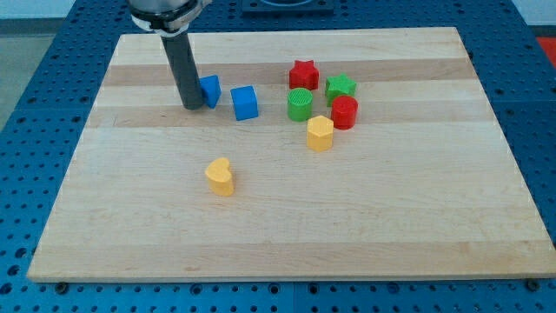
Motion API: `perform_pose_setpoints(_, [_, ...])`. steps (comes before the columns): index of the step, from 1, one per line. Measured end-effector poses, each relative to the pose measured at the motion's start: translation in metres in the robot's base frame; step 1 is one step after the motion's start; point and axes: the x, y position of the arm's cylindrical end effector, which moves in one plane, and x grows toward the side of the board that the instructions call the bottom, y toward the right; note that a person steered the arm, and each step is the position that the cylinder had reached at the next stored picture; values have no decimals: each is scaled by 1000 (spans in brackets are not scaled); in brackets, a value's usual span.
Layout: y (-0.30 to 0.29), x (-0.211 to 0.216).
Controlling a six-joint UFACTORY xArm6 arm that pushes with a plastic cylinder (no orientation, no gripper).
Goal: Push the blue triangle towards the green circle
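My tip [190, 106] rests on the board at the upper left, touching the left side of a blue block [210, 89], which the rod partly hides; it looks like the blue triangle. A blue cube [245, 103] sits just to its right. The green circle [300, 104] stands farther right, in the cluster of blocks.
Around the green circle are a red star [304, 75], a green star [340, 87], a red cylinder [345, 112] and a yellow hexagon [320, 133]. A yellow heart [221, 176] lies alone lower left of centre. The wooden board [434, 217] sits on a blue perforated table.
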Motion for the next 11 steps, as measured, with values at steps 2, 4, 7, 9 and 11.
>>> perform_pose_setpoints(2, [8,-21])
perform_pose_setpoints(4, [-5,-41])
perform_pose_setpoints(7, [47,-41])
perform_pose_setpoints(9, [65,-66])
perform_pose_setpoints(11, [76,-72])
